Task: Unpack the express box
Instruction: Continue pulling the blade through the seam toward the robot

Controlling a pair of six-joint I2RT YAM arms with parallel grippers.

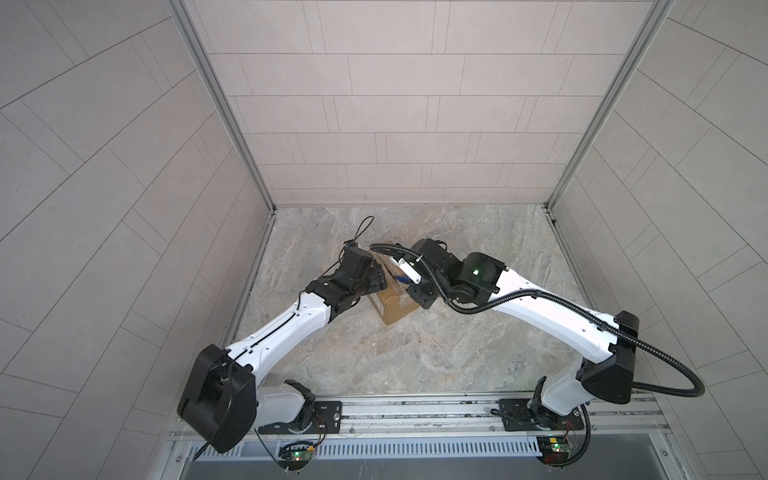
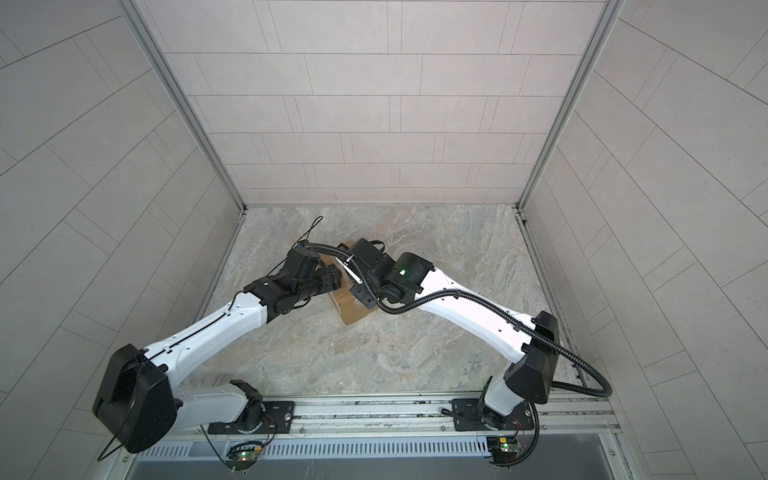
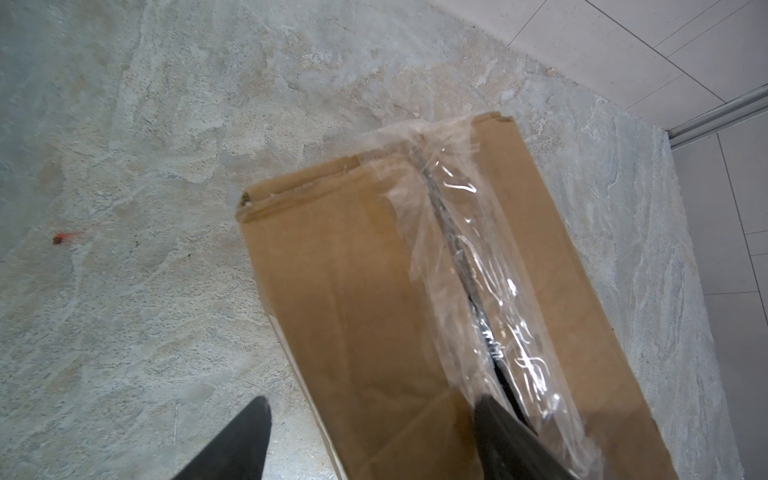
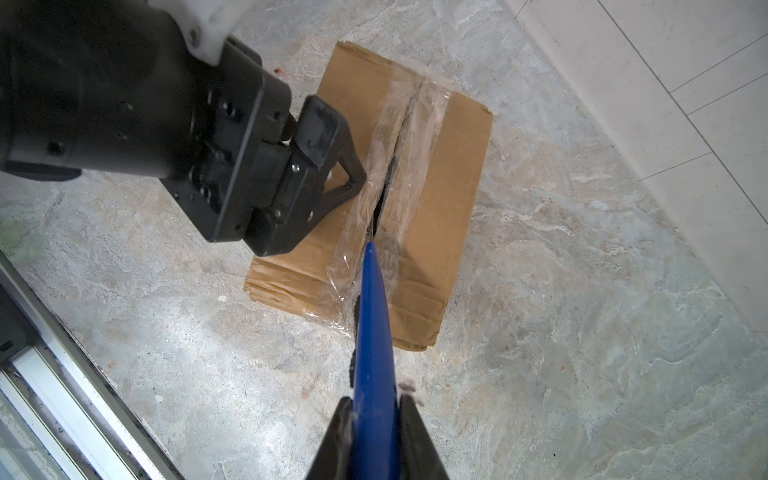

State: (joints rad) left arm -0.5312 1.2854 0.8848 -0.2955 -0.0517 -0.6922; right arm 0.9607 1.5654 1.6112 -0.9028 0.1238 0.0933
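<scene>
On bench [image 1: 457,332], between both arms: box [image 4: 453,166]. Tape [image 3: 469,266] slit mid-seam, perhaps not end to end; flaps shut, nothing removed. Right end effector [image 4: 376,401] clamps blue tool [image 4: 374,332]; left end effector [image 3: 372,401] agape.

One box [image 4: 457,166] on the surface [image 4: 582,291]. One strip of clear tape [image 4: 419,124] along the box's seam. One blue tool [image 4: 374,324] over the box. One red speck [image 3: 61,237] near the box. Two grippers: left gripper [image 3: 372,411], right gripper [image 4: 374,405].
</scene>
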